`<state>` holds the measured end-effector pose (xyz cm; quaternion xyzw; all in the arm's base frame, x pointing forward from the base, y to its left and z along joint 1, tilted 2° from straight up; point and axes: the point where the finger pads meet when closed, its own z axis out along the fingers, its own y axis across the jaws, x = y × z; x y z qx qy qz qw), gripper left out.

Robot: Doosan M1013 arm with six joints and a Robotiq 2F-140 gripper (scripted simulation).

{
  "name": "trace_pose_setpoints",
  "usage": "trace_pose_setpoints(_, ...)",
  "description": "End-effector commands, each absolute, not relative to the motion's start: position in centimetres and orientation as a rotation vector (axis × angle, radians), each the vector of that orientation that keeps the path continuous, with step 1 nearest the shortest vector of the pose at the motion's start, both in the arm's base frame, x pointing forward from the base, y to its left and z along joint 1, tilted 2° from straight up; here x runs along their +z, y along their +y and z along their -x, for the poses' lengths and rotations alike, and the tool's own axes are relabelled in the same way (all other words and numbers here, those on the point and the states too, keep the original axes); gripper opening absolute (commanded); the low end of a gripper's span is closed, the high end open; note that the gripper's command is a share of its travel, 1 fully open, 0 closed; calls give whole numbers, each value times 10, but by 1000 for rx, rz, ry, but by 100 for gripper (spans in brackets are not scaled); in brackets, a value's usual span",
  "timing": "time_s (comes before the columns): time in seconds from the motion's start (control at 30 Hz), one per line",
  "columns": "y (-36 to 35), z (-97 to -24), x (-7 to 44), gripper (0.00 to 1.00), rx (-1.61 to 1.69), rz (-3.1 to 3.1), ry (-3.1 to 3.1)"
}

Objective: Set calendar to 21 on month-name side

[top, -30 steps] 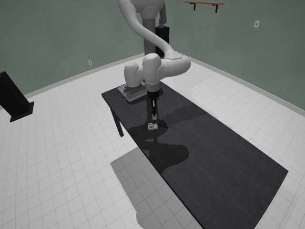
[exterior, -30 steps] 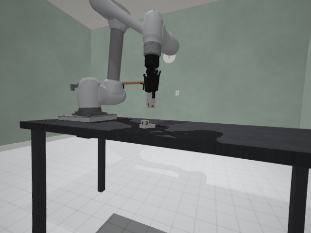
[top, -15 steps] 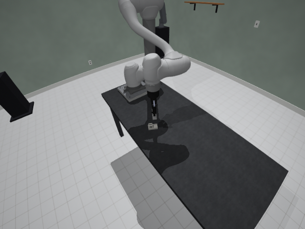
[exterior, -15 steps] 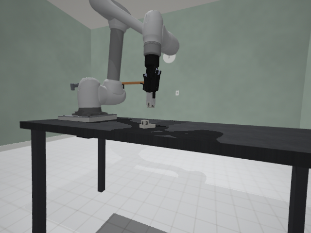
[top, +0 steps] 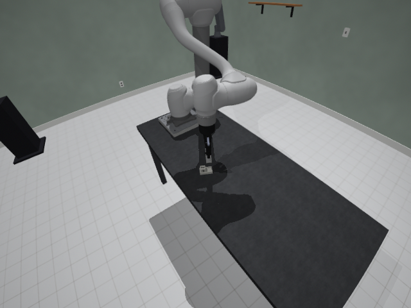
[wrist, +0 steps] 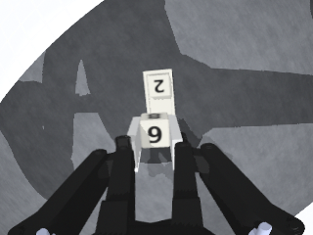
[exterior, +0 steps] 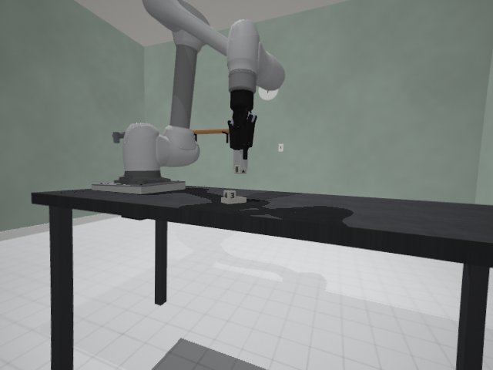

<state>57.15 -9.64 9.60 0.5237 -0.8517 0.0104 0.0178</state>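
With the gripper (top: 208, 156) (exterior: 239, 161) (wrist: 155, 127) partly closed, a pale, boxy cube (exterior: 239, 169) (wrist: 155, 133) was held between its fingers, while below, on the dark mottled table (top: 298, 205) (exterior: 358, 215) (wrist: 245, 98), one cube (top: 202, 168) (exterior: 229, 194) (wrist: 158, 85) was already seated in the tray (top: 209, 172) (exterior: 233, 200) (wrist: 161, 105), the other left to be placed.

Table top (top: 298, 212) (exterior: 302, 203) matt, dark, faintly mottled; arm (top: 205, 92) (exterior: 243, 48) smooth, pale, soft sheen, painted-metal or plastic look, can't tell which; gripper (top: 208, 156) (exterior: 239, 153) (wrist: 155, 127) black, mostly matt, plastic-like; cubes (exterior: 229, 194) (wrist: 158, 85) and tray (top: 208, 172) (exterior: 233, 200) (wrist: 161, 105) off-white, matt, smooth; floor (top: 83, 199) (exterior: 278, 318) smooth pale tile; walls (top: 83, 43) (exterior: 358, 99) matt, faintly blotchy; shelf board (top: 275, 4) (exterior: 210, 132) orange-brown, wood-like.
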Motion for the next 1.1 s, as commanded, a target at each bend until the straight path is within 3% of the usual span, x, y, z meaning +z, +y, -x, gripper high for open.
trace_pose_setpoints(0.0, -97, -569, 80, 24, 21, -1624, -2647)
trace_pose_setpoints(0.5, -98, -568, 45, 24, 21, -1624, -2647)
trace_pose_setpoints(1.07, -99, -568, 42, 24, 21, -1624, -2647)
